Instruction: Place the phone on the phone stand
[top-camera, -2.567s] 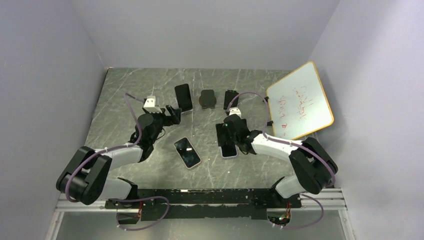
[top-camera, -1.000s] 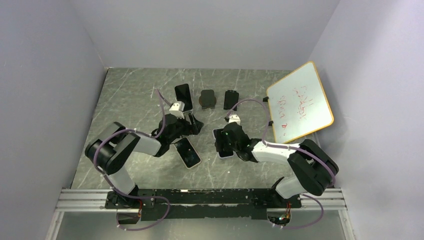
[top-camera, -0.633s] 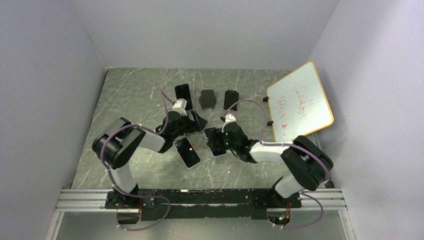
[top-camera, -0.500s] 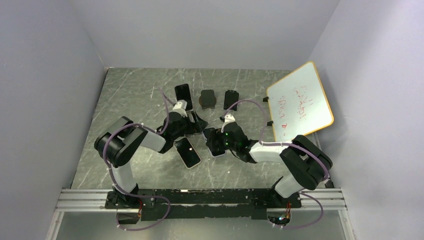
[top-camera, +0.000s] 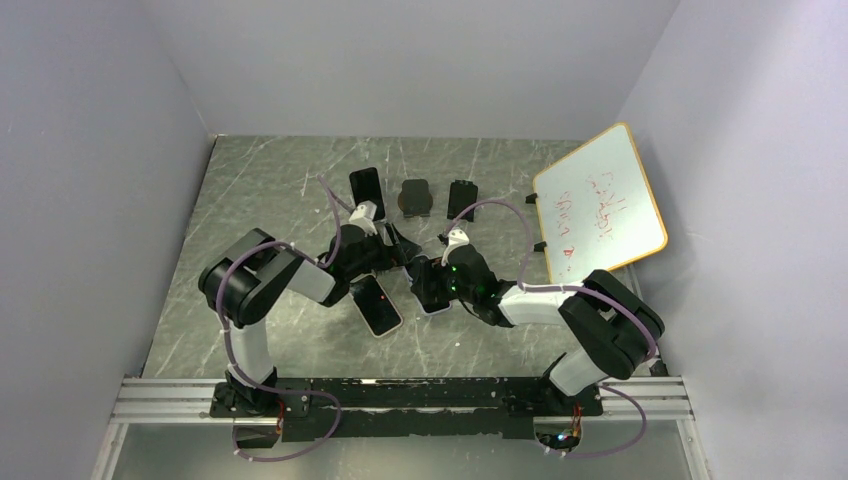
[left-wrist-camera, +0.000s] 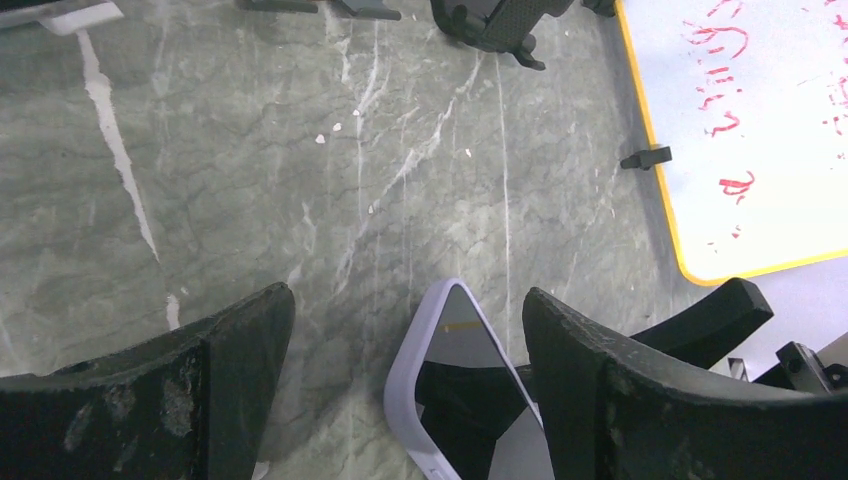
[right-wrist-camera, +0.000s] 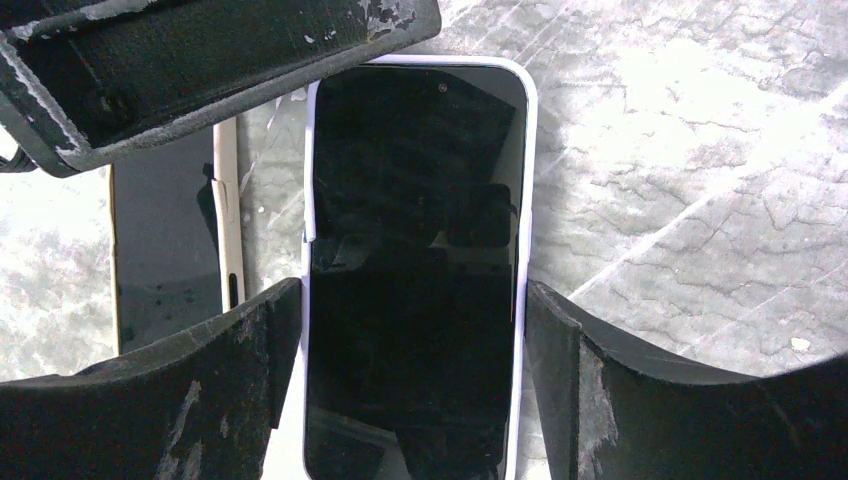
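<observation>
The right gripper (right-wrist-camera: 412, 300) is closed on the phone (right-wrist-camera: 415, 180). In its wrist view, both black fingers (right-wrist-camera: 240, 370) press against the long sides of the white case, and the dark screen faces the camera. Seen from above, this phone is near the middle of the table (top-camera: 250, 200), and the right arm reaches to it from about 4 o'clock. I cannot tell if the phone is lifted or rests on the table.

The left gripper (left-wrist-camera: 407, 300) has its jaws wide apart and holds nothing. Its arm comes in from 8 o'clock, and the gripper is just beside the right gripper, at about 10 o'clock from it. In the left wrist view, one corner of the phone shows low between the two fingers. It is apart from the finger on the left of the picture. It is very close to the other finger, but I cannot tell if they touch.

A second phone (top-camera: 375, 305) lies flat on the table with its screen up, near the held phone and at 8 o'clock from it. The phone stands (top-camera: 415, 197) are in a row at 12 o'clock, close to the left gripper. A whiteboard (top-camera: 600, 200) with red writing leans at 2 o'clock.
</observation>
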